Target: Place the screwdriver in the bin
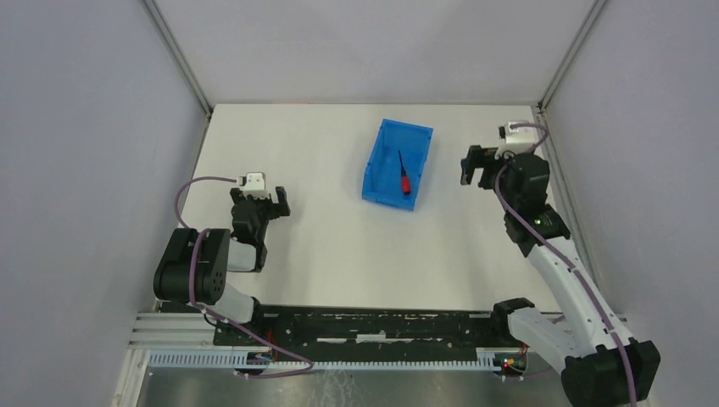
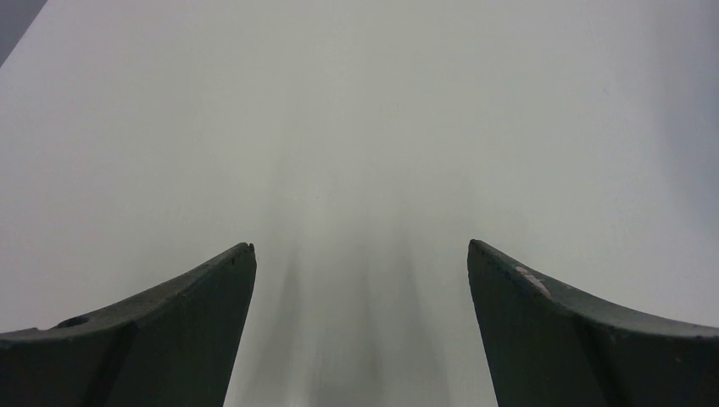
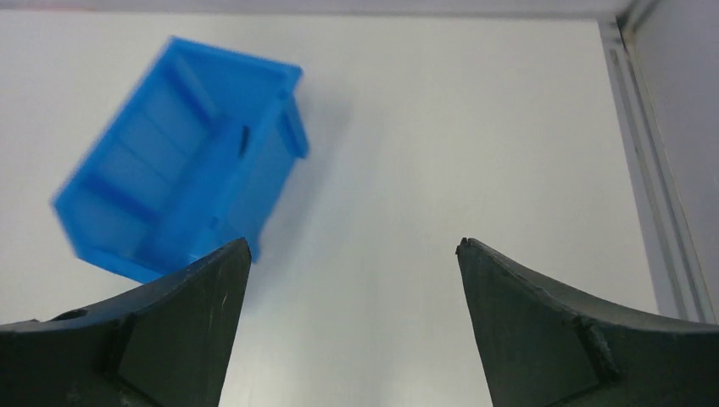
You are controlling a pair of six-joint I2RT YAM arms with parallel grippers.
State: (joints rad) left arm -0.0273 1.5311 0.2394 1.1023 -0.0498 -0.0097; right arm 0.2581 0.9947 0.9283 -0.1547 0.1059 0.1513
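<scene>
The bright blue bin (image 1: 383,151) stands on the white table at the back middle, and the screwdriver (image 1: 404,174) with its red handle and thin black shaft lies inside it. In the right wrist view the bin (image 3: 178,199) shows at the upper left, blurred, and the screwdriver is only a thin dark line there. My right gripper (image 1: 480,165) hovers to the right of the bin, apart from it, open and empty (image 3: 352,248). On the left side of the table my left gripper (image 1: 261,202) is open too, with nothing but bare table between its fingers (image 2: 360,246).
White walls and metal corner posts (image 1: 178,55) close in the table on three sides. The right wall's rail (image 3: 653,170) runs close by my right gripper. A black rail (image 1: 373,326) crosses the near edge between the arm bases.
</scene>
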